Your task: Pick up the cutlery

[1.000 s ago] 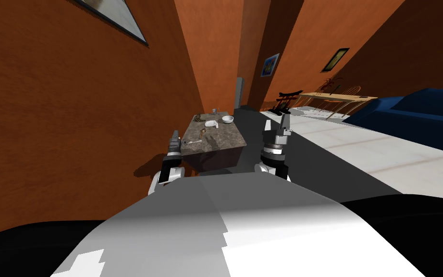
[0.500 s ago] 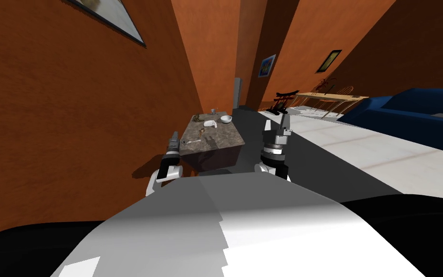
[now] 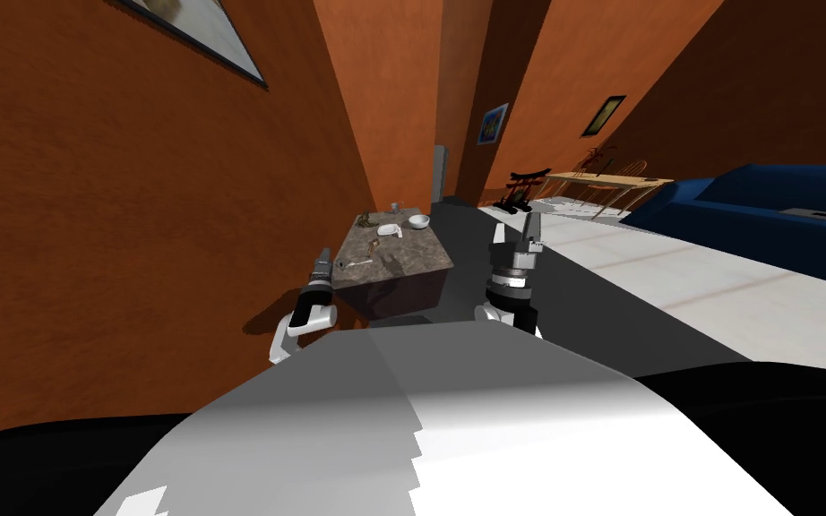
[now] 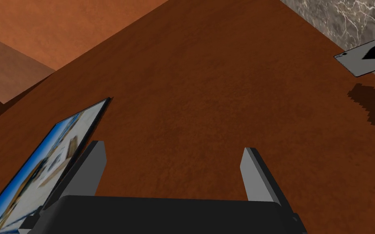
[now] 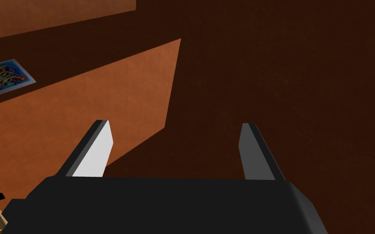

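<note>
Cutlery (image 3: 358, 262): slim, pale, on veined marble table (image 3: 407, 266).
My left tool (image 3: 322, 256) and right tool (image 3: 517, 235) stood released; spade-marked card (image 4: 367, 57) lay at the table's edge.

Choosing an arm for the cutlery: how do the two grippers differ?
The left gripper is by the marble table's near left corner, close to the cutlery; the right gripper is off its right side, farther away. The left gripper looks edge-on in the head view; the right gripper shows both fingers. Both are open.
</note>
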Tool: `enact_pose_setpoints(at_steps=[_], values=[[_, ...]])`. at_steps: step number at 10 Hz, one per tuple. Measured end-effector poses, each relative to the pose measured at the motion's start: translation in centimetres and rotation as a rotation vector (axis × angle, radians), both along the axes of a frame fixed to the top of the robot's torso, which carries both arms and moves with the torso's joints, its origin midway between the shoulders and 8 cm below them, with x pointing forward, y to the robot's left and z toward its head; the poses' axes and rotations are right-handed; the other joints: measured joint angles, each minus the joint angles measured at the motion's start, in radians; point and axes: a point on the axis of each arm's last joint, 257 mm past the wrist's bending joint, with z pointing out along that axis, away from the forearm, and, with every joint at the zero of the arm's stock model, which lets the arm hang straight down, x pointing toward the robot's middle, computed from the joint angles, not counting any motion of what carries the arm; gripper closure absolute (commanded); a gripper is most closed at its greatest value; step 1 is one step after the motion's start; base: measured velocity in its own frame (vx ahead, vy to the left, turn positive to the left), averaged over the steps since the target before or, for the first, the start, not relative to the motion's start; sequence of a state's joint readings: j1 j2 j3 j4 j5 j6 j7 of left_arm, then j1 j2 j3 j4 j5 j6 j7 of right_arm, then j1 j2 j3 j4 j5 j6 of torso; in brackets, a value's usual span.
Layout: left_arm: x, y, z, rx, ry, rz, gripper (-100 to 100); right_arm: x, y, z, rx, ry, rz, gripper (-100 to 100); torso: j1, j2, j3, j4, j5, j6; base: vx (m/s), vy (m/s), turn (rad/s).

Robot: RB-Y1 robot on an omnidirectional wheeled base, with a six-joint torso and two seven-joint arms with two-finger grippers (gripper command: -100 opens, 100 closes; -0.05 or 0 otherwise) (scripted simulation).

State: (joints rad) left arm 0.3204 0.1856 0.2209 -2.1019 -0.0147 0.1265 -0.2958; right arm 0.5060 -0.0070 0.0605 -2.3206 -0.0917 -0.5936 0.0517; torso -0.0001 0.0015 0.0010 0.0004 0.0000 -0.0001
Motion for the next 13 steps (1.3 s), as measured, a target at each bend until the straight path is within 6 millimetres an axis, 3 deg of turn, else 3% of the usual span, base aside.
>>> enact_pose_setpoints(at_steps=[2,10,13], values=[[0.5,2.0,-0.9,-0.001,0.05,0.035,-100,0.0,0.0,0.0,0.0,0.0,0.0,0,0.0,0.0,0.0,0.0,0.0,0.0,-0.021,-0.003,-0.024],[1.1,6.1,-4.3,-0.029,0.209,0.131,-100,0.0,0.0,0.0,0.0,0.0,0.0,0,0.0,-0.001,-0.001,0.0,0.0,0.0,-0.014,-0.003,-0.045],[1.3,8.3,-6.5,-0.052,0.293,0.176,-100,0.0,0.0,0.0,0.0,0.0,0.0,0,0.001,-0.001,-0.001,0.0,0.0,0.0,-0.008,-0.001,-0.037]])
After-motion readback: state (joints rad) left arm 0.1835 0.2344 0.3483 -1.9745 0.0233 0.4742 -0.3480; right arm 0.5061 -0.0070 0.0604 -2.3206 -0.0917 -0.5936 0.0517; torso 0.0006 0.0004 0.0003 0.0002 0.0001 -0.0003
